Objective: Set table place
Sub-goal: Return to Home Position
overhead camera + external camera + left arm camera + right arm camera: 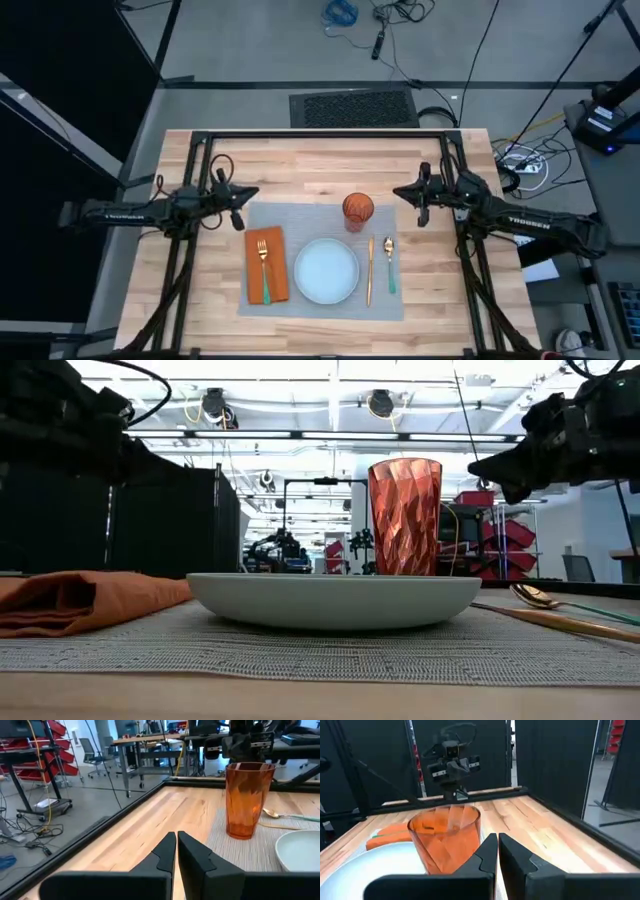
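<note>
1. Placemat (310,222) looks fully set from above: plate (326,270), napkin (276,285), fork (263,262), knife (369,270), spoon (389,262), with tumbler (357,208) between left pincer (243,213) and right pincer (412,196).
2. Low down, we see both arms above the setting.
3. Left wrist: fingers (162,857) together, empty; tumbler ahead, bare table (165,815) alongside.
4. Right wrist: fingers (485,855) together, empty; we judge only parking remains, with open wood between this pincer and the table's edge.

Grey concrete floor (260,50) w/ black ribbed floor mat (353,107), loose cables (380,15) nr it. Tall black partition panels (165,520) along one side. Red plastic bins on metal rack (55,732), grey office chair (89,750), long workbench (145,741) further off. Ceiling strip lights (330,435) on, bright.
</note>
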Available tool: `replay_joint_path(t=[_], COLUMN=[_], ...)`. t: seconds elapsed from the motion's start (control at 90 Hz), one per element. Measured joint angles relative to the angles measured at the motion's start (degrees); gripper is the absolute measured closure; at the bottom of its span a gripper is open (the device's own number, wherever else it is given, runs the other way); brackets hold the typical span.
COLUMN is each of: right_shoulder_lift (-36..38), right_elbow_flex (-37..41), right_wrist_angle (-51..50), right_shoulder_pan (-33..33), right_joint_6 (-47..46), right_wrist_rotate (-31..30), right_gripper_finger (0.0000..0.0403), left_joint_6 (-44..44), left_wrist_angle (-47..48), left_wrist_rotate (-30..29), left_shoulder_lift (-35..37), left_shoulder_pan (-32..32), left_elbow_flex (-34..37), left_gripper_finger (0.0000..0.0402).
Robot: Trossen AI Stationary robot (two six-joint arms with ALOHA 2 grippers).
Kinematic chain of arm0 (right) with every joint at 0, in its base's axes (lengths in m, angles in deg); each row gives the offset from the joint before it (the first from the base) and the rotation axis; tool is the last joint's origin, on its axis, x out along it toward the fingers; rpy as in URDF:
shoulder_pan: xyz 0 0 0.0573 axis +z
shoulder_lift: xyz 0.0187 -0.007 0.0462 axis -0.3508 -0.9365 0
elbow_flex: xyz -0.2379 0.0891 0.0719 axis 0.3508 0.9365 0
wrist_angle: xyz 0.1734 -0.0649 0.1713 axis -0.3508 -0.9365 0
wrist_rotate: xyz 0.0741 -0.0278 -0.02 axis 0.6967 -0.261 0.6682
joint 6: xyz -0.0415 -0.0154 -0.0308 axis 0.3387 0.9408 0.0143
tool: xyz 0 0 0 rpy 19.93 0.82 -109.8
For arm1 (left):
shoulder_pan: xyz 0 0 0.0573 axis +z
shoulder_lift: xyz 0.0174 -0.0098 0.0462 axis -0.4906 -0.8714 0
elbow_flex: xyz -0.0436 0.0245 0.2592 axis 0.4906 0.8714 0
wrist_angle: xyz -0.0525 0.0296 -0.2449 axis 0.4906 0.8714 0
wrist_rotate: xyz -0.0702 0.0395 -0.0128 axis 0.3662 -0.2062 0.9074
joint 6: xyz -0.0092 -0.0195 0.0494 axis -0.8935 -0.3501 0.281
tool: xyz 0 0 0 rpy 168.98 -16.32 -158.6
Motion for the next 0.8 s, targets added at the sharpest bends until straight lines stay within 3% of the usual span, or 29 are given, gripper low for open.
replay_joint_path(t=[0.8], right_shoulder_lift=[0.0], right_elbow_flex=[0.0], right_wrist_angle=[-1.4], right_shoulder_pan=[0.0], right_joint_6=[0.0], right_wrist_rotate=[0.2], right_gripper_finger=[0.0403], left_joint_6=[-0.1], left_wrist_angle=[0.1], left_wrist_rotate=[-0.1], left_shoulder_lift=[0.0], left_shoulder_pan=[0.0], left_elbow_flex=[0.0], left_gripper_finger=[0.0398])
